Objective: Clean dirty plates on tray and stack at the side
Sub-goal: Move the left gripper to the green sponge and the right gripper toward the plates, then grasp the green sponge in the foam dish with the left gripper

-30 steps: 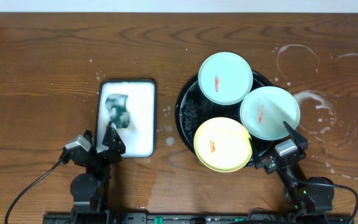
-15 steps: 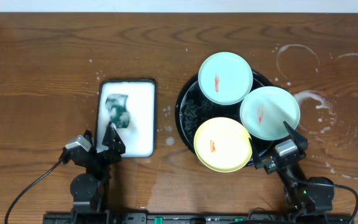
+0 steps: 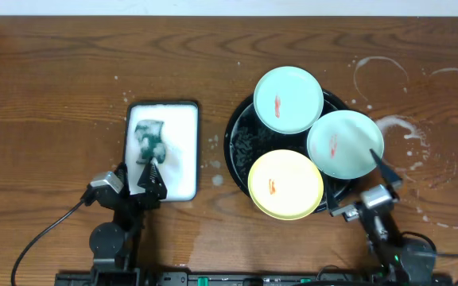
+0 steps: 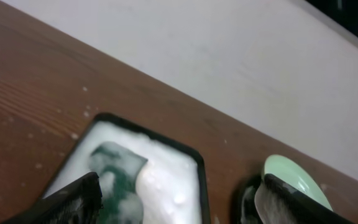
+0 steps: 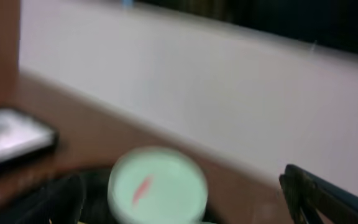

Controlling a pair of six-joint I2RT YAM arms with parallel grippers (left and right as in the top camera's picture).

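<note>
Plates [image 3: 344, 144]: all three sat on the black tray [image 3: 232, 147], each red-smeared. Mint plate [image 3: 289, 99] was at 12 o'clock, second mint plate [image 3: 334, 151] at 3, yellow plate [image 3: 285, 184] at 6. We saw the left gripper [image 3: 137, 176] open and empty at the 7 o'clock corner of the soapy white dish [image 3: 183, 119], which held the green sponge [image 3: 149, 141]. The right gripper [image 3: 359, 189] was open and empty at the tray's 5 o'clock rim.
</note>
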